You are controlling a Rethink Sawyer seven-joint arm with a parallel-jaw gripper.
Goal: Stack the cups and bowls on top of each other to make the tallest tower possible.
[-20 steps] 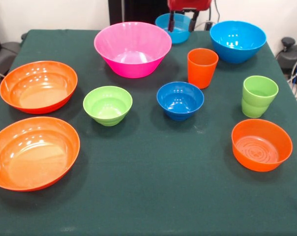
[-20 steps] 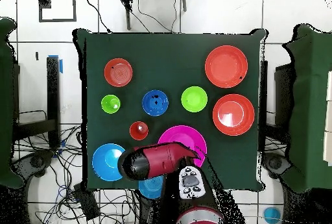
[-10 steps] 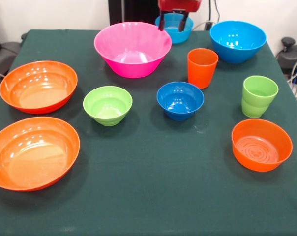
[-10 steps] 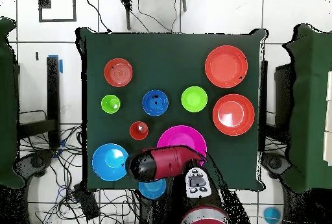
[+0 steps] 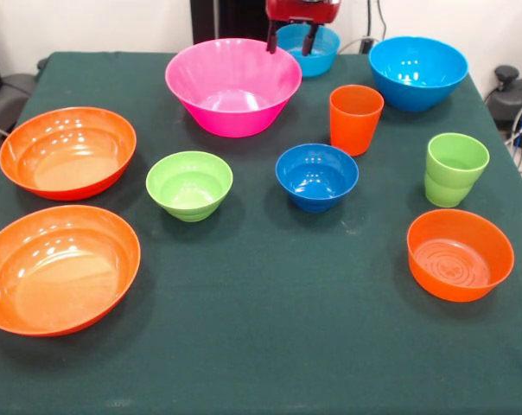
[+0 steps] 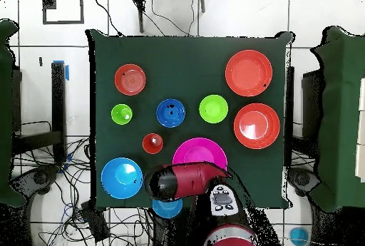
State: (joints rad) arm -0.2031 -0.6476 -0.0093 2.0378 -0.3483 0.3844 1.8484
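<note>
My gripper [image 5: 289, 43] hangs open and empty at the far edge, between the big pink bowl's [image 5: 233, 86] back rim and a small sky blue bowl [image 5: 323, 54]. A larger sky blue bowl [image 5: 417, 71] sits to the right. The orange cup [image 5: 356, 118] and the lime green cup [image 5: 455, 169] stand upright. In the middle are a dark blue bowl [image 5: 317, 176] and a lime green bowl [image 5: 189, 185]. Two wide orange bowls [image 5: 67, 152] [image 5: 58, 268] lie on the left, a smaller orange bowl [image 5: 460, 254] on the right. Each piece stands singly; no tower shows.
The dark green cloth [image 5: 270, 328] covers the table. In the overhead view the red arm [image 6: 182, 182] lies over the pink bowl's [image 6: 201, 150] near rim and hides part of the small sky blue bowl [image 6: 167, 208]. Cables trail on the floor [image 6: 78, 186] beside the table.
The gripper has slid left in the front view, from over the small sky blue bowl toward the pink bowl's back rim. No cup or bowl has moved.
</note>
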